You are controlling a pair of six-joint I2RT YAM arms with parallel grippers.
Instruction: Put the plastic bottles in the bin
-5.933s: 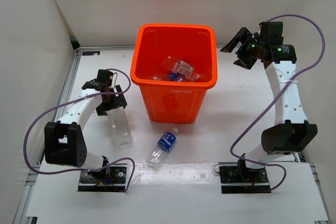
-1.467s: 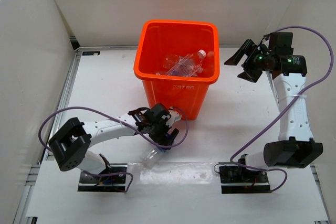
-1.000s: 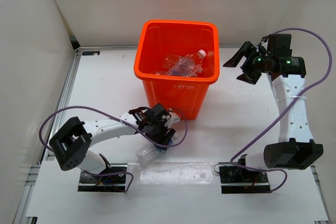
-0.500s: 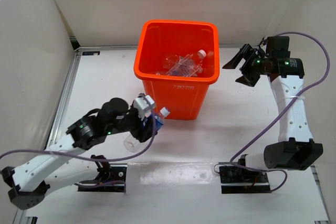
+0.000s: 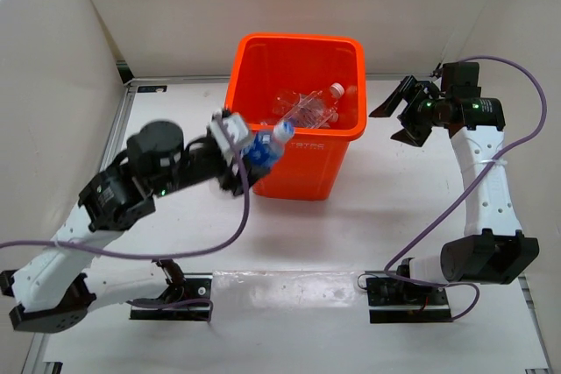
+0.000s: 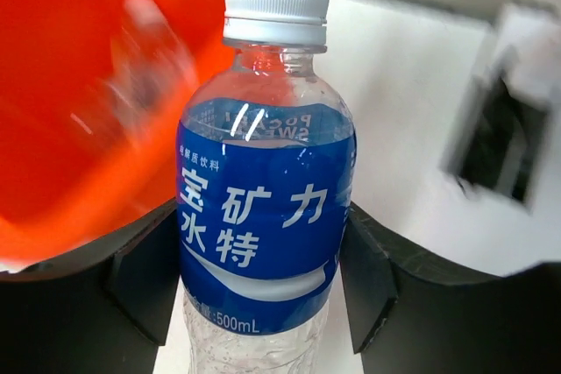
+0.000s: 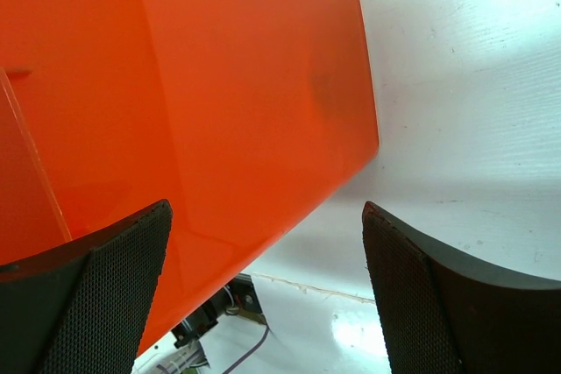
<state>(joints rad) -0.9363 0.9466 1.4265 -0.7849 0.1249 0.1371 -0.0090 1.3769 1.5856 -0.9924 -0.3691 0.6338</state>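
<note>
My left gripper [image 5: 243,151] is shut on a clear plastic bottle [image 5: 264,147] with a blue label and a white cap [image 5: 282,131]. It is held in the air at the front left corner of the orange bin [image 5: 355,85], cap pointing toward the rim. In the left wrist view the bottle [image 6: 263,216] fills the middle, and the black fingers [image 6: 145,269] of the left gripper [image 6: 263,282] press both its sides. Several clear bottles [image 5: 307,109] lie inside the bin. My right gripper [image 5: 401,113] hangs open to the right of the bin. In the right wrist view the right gripper [image 7: 267,282] holds nothing and faces the bin's wall [image 7: 202,85].
White walls enclose the table on the left [image 5: 53,85] and at the back. Both arm bases [image 5: 171,291] stand at the near edge. A purple cable [image 5: 202,247] loops under the left arm, and another cable [image 5: 438,216] hangs along the right arm.
My left arm has lifted the blue-labelled bottle off the table in front of the bin, up to the bin's front left rim. The right gripper has drifted slightly lower.
</note>
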